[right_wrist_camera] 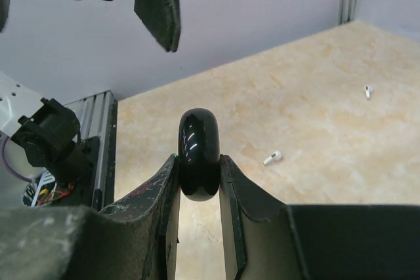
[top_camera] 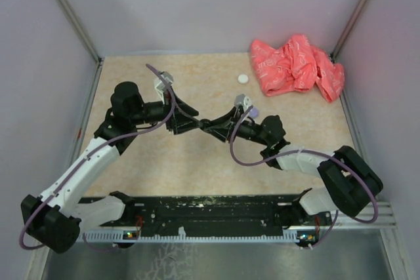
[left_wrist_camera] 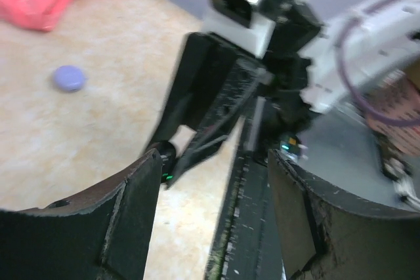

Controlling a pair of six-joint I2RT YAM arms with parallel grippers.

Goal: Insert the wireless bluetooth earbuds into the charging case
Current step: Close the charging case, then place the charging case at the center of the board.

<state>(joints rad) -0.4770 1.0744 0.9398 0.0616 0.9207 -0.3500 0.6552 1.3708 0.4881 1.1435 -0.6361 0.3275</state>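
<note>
I have the black charging case (right_wrist_camera: 199, 152) held edge-on, pinched between the right gripper's (right_wrist_camera: 199, 174) fingers. One white earbud (right_wrist_camera: 272, 157) lies on the table (right_wrist_camera: 315, 136) at the case's 9 o'clock, and a second earbud (right_wrist_camera: 367, 91) lies toward 10 o'clock. The right arm (top_camera: 295, 159) reaches in from 4 o'clock and the left arm (top_camera: 85, 168) from 8 o'clock. The left gripper (left_wrist_camera: 213, 159) faces the case, fingers spread wide.

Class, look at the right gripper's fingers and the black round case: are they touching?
Touching. The right wrist view shows the black case standing on edge, pinched between the two fingers, with no gap on either side.
</note>
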